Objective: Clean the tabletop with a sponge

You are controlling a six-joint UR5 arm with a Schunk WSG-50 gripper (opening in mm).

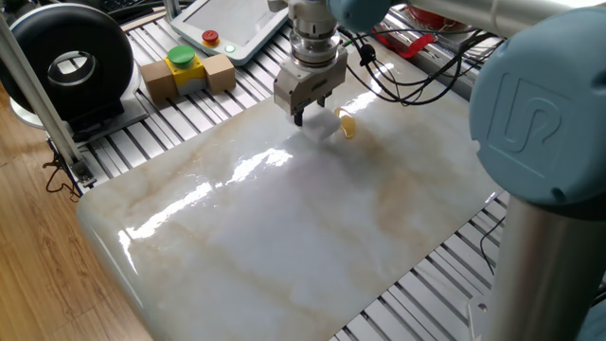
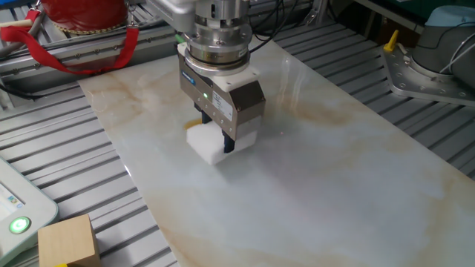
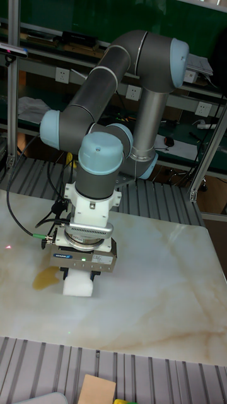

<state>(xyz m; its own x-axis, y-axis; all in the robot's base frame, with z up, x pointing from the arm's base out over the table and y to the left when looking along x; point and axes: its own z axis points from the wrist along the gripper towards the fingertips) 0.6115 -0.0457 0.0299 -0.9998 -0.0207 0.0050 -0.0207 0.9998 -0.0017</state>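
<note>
One fixed view: gripper (image 1: 303, 117) low over far side of counter (image 1: 284, 237), sponge mostly visible below jaws, just beside amber stain (image 1: 347, 125). Box (image 1: 187, 72) with yellow-green button on the grey frame, well apart, plus black round unit (image 1: 68, 59) at the left. Jaw state hard to read from here.

The other fixed view: gripper (image 2: 217, 139) pinching sponge (image 2: 210, 144) from both sides, dark fingers (image 2: 228, 144) clamped against the foam, sponge bottom seemingly flat on counter (image 2: 334, 170). Small sliver of yellow visible behind the jaws, just beside sponge. Green light lit on gripper body. Box (image 2: 68, 240) corner at bottom left, off the slab.

Tall fixed view: gripper (image 3: 79, 274) pointing straight down, jaws closed on sponge (image 3: 79, 284), sponge resting on counter (image 3: 157, 290). Stain (image 3: 46, 277) touching or nearly touching sponge's edge on the picture's left; could not tell which.

Step judged: sponge grasped and pressed down, wipe at the stain's edge, stain not yet cleared. Next move likely calling for sideways slide across stain with downward pressure and a firm pinch so foam would not slip or tilt.
</note>
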